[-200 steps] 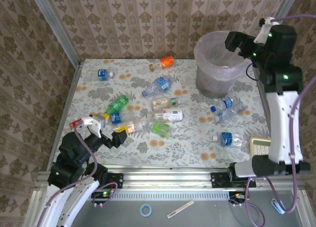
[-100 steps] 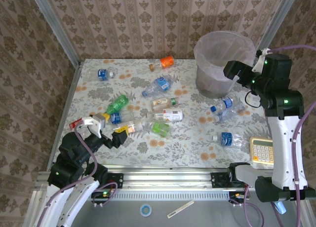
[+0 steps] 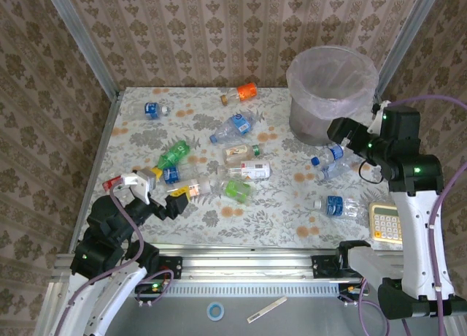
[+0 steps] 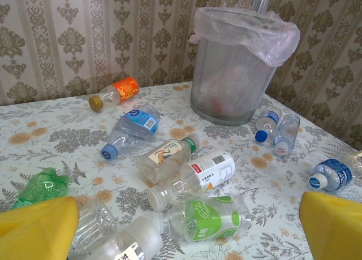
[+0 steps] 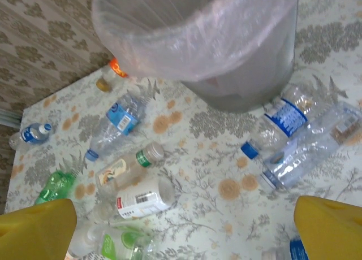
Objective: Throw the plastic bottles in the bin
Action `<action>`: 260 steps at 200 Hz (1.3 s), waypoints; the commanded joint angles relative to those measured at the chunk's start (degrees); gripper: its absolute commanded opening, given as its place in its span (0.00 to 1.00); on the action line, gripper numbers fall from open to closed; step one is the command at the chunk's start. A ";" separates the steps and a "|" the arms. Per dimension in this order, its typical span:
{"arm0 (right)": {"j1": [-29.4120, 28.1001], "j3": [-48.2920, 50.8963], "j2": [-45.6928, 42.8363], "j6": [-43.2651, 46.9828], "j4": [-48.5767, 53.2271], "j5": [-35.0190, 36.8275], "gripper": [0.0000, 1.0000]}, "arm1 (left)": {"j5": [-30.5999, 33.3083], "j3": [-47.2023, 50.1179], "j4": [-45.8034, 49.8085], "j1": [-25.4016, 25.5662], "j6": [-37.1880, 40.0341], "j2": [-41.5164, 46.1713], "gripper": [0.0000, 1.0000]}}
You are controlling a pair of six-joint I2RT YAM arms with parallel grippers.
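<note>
your right gripper [image 3: 341,130] hangs spread wide, empty, just in front of the bin [image 3: 332,66], near two clear bottles [image 3: 332,155] at the bin's foot. your left gripper [image 3: 166,186], spread too, sits well away from the bin, beside the clustered plastic bottles [image 3: 237,161].

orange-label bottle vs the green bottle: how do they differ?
Colour: the orange-label bottle is clear with an orange label and a gold cap; the green bottle is green-tinted plastic. Place: the orange-label bottle lies alone by the far wall, the green bottle at the left-centre cluster. Both lie on their sides, outside the bin.
</note>
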State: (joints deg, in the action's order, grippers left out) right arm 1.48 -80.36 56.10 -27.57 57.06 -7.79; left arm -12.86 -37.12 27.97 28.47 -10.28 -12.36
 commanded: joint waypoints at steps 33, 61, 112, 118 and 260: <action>0.02 8.26 -6.21 -3.29 3.62 -2.10 1.00 | -0.23 -0.54 0.16 -0.06 0.44 0.43 1.00; 0.02 12.37 -8.46 -4.79 6.44 -4.04 1.00 | -0.23 -0.58 0.09 -0.03 0.44 0.48 1.00; 0.15 25.09 -11.95 -8.88 8.24 -9.06 1.00 | 1.00 -0.82 0.77 0.02 0.26 0.33 1.00; 0.19 26.27 -12.31 -9.30 8.12 -9.51 1.00 | 0.99 -0.86 0.77 0.01 0.26 0.32 1.00; 20.18 43.16 -3.99 -8.45 -0.89 -19.09 1.00 | 2.58 -1.37 2.09 0.01 1.14 -0.65 1.00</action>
State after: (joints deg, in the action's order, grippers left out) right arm 19.66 -38.30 51.03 -36.40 58.67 -23.03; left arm -11.11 -37.15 29.08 28.47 -10.26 -12.43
